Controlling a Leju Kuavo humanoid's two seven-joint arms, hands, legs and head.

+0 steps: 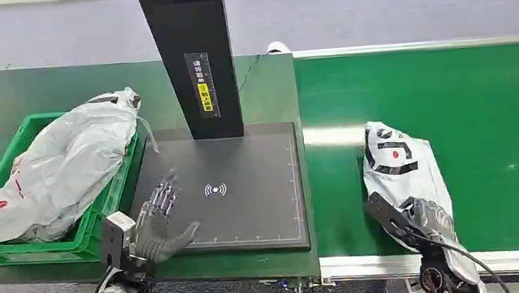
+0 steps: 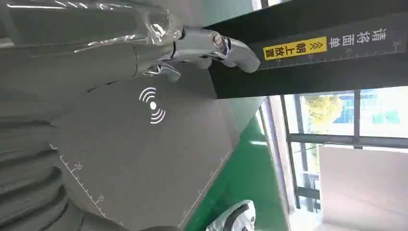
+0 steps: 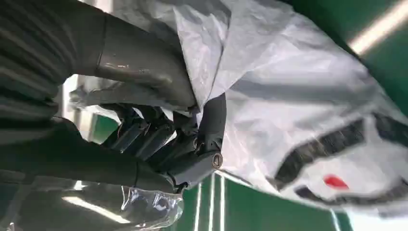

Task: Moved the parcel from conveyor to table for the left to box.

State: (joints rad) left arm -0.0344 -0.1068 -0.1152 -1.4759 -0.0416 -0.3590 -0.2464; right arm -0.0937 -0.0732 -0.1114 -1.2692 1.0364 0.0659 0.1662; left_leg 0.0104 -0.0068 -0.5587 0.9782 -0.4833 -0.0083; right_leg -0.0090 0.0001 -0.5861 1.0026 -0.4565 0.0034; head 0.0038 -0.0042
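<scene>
Right hand (image 3: pixel 168 144) gripping parcel (image 1: pixel 402 167) at conveyor (image 1: pixel 491 100) edge

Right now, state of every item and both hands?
parcel: lying on the conveyor, near end gripped by the right hand.
left hand: empty, fingers spread, over the scanner pad.
green crate: on the table, holds a grey bagged parcel that overhangs its rim.
scanner pad: bare, nothing lying on it.
</scene>
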